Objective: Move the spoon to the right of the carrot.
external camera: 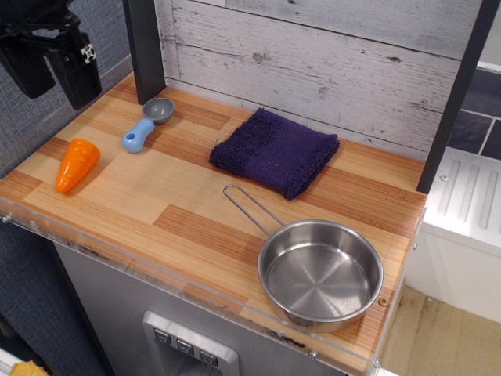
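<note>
The spoon (pixel 147 124) has a round grey bowl and a short light-blue handle. It lies on the wooden counter at the back left, handle pointing toward the front left. The orange carrot (pixel 76 164) lies near the counter's left edge, in front and to the left of the spoon, blunt end toward the back. My gripper (pixel 53 78) is black and hangs in the top left corner, above and left of the carrot, apart from both objects. Its two fingers stand apart with nothing between them.
A folded dark purple cloth (pixel 275 151) lies at the back middle. A steel pan (pixel 320 272) with a wire handle sits at the front right. A dark post (pixel 144 47) stands behind the spoon. The wooden counter (pixel 156 204) has a plank wall behind.
</note>
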You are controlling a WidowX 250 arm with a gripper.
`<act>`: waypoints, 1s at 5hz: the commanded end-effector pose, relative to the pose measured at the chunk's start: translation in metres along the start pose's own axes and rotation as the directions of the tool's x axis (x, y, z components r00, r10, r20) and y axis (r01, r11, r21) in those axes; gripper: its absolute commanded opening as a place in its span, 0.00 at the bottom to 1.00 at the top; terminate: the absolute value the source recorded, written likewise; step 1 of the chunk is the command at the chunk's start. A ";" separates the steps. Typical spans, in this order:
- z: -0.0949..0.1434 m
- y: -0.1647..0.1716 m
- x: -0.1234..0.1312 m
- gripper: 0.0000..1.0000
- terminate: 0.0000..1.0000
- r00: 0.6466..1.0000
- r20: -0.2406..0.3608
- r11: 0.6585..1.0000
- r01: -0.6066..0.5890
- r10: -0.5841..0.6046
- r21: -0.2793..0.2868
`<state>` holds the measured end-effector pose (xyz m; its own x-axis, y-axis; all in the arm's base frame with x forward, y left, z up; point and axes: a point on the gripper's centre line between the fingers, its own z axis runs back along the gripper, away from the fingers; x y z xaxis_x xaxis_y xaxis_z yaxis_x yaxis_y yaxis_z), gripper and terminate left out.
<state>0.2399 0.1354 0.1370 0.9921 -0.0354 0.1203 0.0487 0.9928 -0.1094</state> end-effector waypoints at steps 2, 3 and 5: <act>-0.017 0.019 0.022 1.00 0.00 0.997 0.047 0.998 -0.064 0.062 0.023; -0.039 0.037 0.047 1.00 0.00 0.993 0.062 0.994 -0.103 0.101 0.023; -0.088 0.056 0.079 1.00 0.00 0.992 0.040 0.992 -0.120 0.119 0.044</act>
<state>0.3261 0.1742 0.0358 0.9904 0.0958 0.0997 -0.0855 0.9910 -0.1029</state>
